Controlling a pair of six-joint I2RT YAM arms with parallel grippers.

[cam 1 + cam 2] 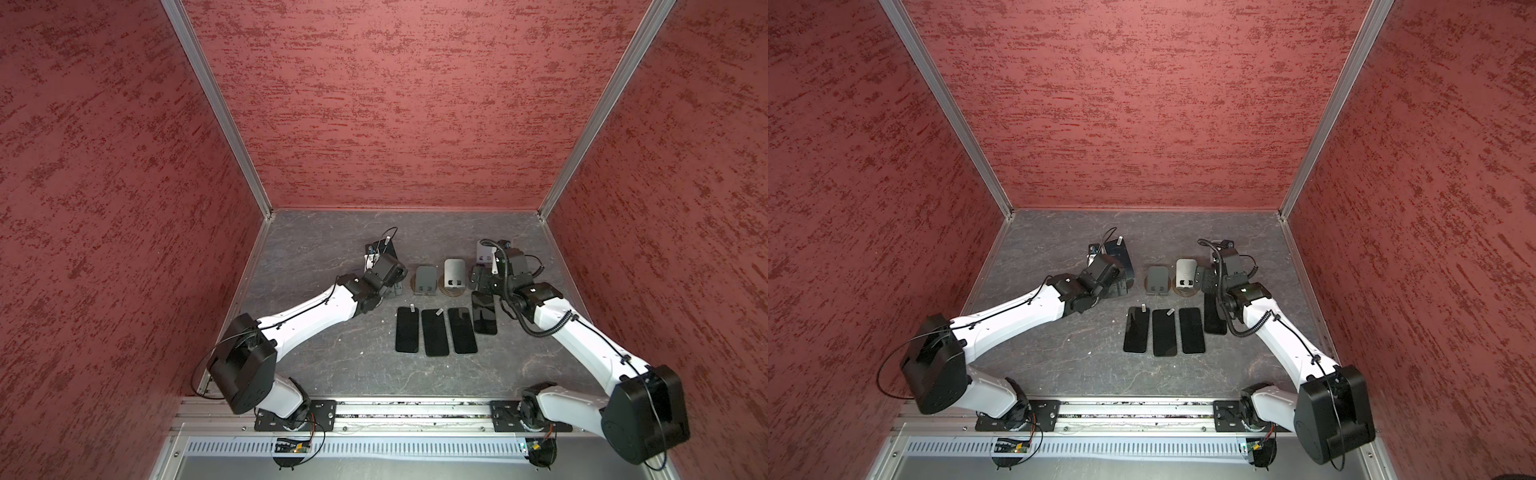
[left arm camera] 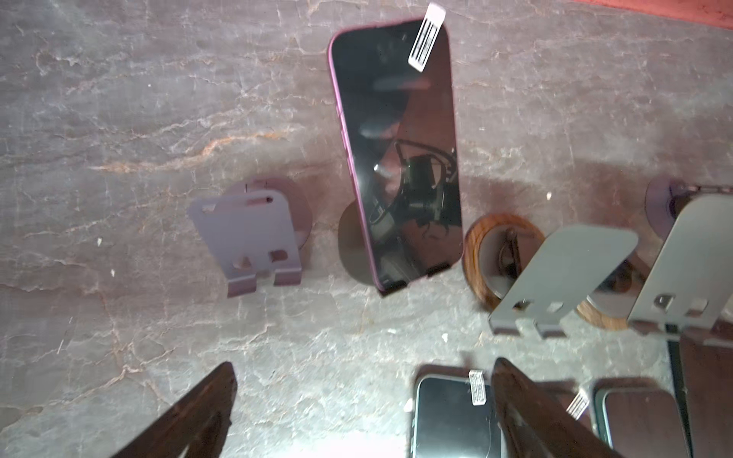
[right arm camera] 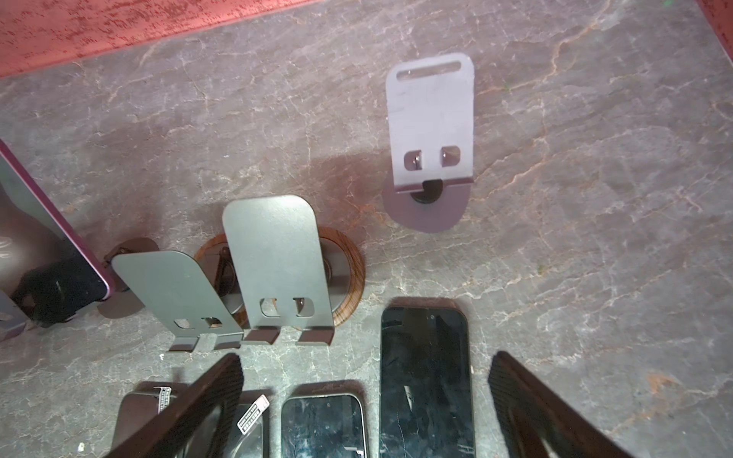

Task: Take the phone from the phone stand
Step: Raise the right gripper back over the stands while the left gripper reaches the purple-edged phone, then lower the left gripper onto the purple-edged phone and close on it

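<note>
Leaning on stand (image 2: 351, 246), purple phone (image 2: 396, 158); left tool (image 2: 365, 370), right tool (image 3: 367, 359) gaping.

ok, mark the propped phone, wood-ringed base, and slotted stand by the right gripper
propped phone (image 2: 396, 150), left wrist view, screen centre
wood-ringed base (image 3: 353, 283), right wrist view, wood rim
slotted stand (image 3: 430, 115), right wrist view, backplate middle

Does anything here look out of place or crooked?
Slightly. The rightmost flat phone lies farther back than the three other phones, breaking their neat row. Also, one purple phone leans on its stand while the neighbouring stands are empty.
</note>
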